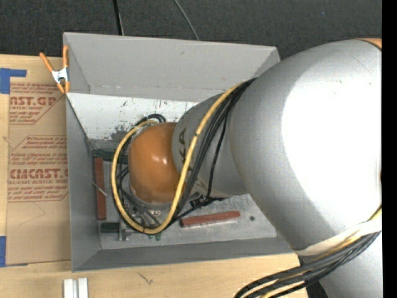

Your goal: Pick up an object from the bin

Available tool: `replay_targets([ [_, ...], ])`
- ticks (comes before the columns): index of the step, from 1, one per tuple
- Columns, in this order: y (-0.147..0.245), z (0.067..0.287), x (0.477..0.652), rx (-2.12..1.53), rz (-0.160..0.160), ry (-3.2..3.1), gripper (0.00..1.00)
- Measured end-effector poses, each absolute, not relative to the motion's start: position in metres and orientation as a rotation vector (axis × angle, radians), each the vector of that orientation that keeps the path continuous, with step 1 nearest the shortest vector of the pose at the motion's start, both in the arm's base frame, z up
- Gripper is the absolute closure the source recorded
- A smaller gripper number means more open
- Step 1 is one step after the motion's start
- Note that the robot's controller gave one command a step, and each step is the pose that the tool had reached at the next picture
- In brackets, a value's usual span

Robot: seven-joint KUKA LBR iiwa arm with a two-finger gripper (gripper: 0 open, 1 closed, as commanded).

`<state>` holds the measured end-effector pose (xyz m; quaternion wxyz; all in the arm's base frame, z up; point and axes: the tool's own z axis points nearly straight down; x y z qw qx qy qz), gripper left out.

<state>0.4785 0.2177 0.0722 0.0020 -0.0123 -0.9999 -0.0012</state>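
Camera view | red stick (211,218) lies left-right (right end slightly higher) | below-right of orange cover (152,163) | grip: cannot tell

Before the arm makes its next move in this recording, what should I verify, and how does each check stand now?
1. Arm lowered into the bin: ok; its orange wrist cover sits low over the middle of the floor.
2. Thing beneath that cover identified: cannot tell.
3. Left brown stick apart from the cover: ok.
4. Near brown stick free of the cables: cannot tell; its left end lies right by them.
5. Anything held: cannot tell.
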Motion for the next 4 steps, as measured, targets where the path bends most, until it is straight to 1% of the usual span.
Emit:
replay_targets([
  [1,0.218,0.072,0.479,-0.038,-0.004,-3.137,1.00],
  [2,0.190,0.198,0.481,-0.049,-0.002,-3.141,1.00],
  [3,0.190,0.198,0.481,-0.049,-0.002,-3.141,1.00],
  [4,0.153,0.323,0.497,0.585,-0.001,-3.095,1.00],
])
